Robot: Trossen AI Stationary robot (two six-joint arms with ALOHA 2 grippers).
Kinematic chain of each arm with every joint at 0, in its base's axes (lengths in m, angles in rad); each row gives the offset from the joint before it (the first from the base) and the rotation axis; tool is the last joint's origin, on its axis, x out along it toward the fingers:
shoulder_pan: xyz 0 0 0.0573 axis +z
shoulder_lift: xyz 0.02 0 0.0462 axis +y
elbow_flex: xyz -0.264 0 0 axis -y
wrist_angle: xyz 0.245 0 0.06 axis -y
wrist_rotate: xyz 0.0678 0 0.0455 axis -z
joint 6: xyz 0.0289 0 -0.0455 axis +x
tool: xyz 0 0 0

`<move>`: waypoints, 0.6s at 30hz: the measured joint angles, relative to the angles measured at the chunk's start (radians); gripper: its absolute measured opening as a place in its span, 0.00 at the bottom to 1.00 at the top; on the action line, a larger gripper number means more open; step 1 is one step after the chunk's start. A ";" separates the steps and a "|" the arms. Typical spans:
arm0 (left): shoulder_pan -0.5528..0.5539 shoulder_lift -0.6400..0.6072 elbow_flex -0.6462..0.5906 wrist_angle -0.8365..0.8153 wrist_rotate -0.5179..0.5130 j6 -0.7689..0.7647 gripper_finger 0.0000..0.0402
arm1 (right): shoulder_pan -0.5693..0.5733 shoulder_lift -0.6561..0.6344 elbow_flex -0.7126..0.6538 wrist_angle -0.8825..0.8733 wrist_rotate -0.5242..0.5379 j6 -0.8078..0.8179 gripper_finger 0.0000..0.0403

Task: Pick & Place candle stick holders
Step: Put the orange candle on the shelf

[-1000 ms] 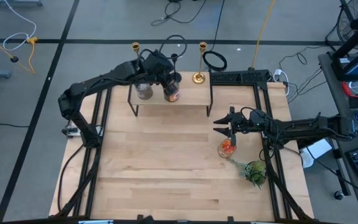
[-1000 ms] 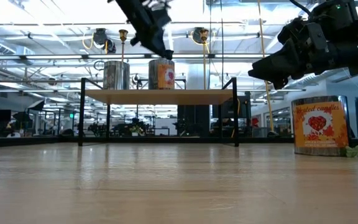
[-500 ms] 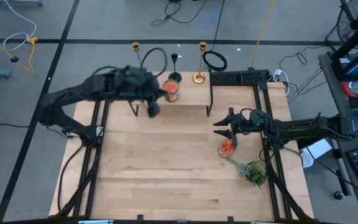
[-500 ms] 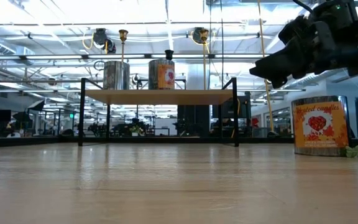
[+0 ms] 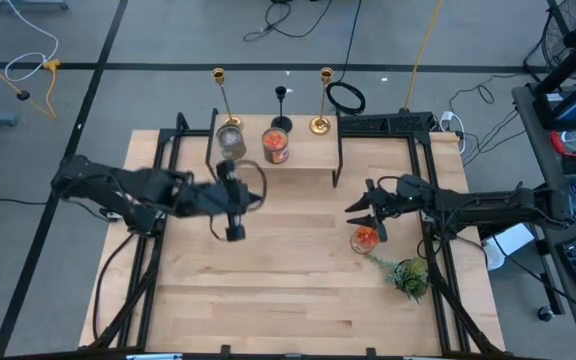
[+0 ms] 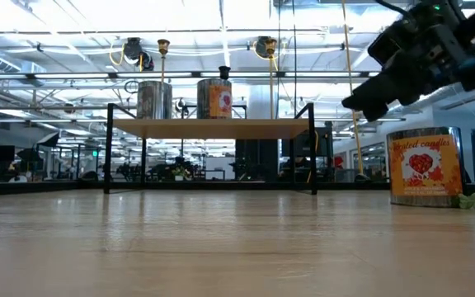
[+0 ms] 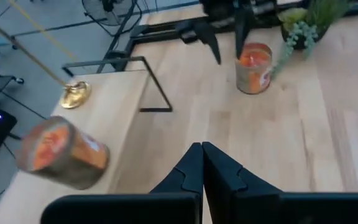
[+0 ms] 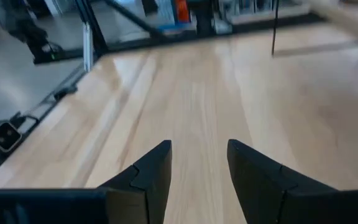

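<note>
Two tall gold candle stick holders (image 5: 218, 78) (image 5: 324, 100) and a shorter black one (image 5: 282, 105) stand on their round bases along the far edge of a raised wooden shelf (image 5: 308, 152). They also show in the low view, the gold ones (image 6: 163, 51) (image 6: 270, 58) and the black one (image 6: 224, 73). My left gripper (image 5: 234, 228) is shut and empty over the table's middle left, near of the shelf. My right gripper (image 5: 366, 215) is open and empty just above an orange candle jar (image 5: 365, 238) at the right.
A silver jar (image 5: 230, 140) and an orange jar (image 5: 276, 145) stand on the shelf in front of the holders. A green plant sprig (image 5: 408, 275) lies near the right edge. The table's near half (image 5: 268, 290) is bare wood.
My left gripper has drawn back from the shelf, where it stood over the orange jar, toward the table's near edge and a little left. It now hangs over the bare wood. The black holder stands free on the shelf.
</note>
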 joint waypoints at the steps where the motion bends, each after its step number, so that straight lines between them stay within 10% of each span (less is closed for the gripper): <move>1: -0.011 -0.002 -0.038 0.030 -0.013 -0.003 0.01 | 0.000 -0.006 0.028 -0.070 0.001 0.000 0.39; 11: -0.044 -0.007 -0.368 0.145 -0.150 -0.257 0.04 | 0.152 0.024 0.365 -0.863 0.222 -0.016 0.37; 18: -0.044 -0.007 -0.561 0.408 -0.149 -0.360 0.02 | 0.257 0.073 0.398 -0.971 0.340 0.124 0.32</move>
